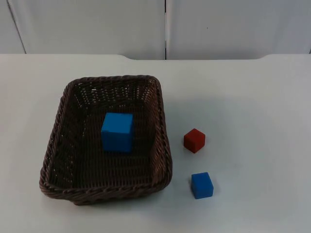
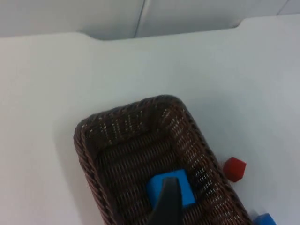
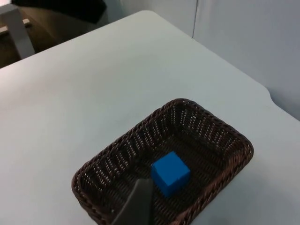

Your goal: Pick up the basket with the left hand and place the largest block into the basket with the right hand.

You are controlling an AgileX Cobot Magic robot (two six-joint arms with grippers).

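Blocks number three: nearest the camera in the top view a small blue block (image 1: 201,185), just beyond it a red block (image 1: 194,140), and farther back the big blue block (image 1: 117,132) lying on the floor of the one basket (image 1: 163,145), which sits flat on the table (image 1: 252,97). Judged from this, the placing step looks done, since the largest block is already inside, while the basket is not lifted. The left gripper (image 2: 166,206) is held high and back from the basket, with the big blue block ahead of it and the red and small blue blocks off to the side beyond the basket's wall; the right gripper (image 3: 136,206) is held high and away from the basket, the big block ahead of it. Whether either pair of fingers is apart or together cannot be told. If anything remains, it would call for the left gripper to come down on a rim and close on the wicker.
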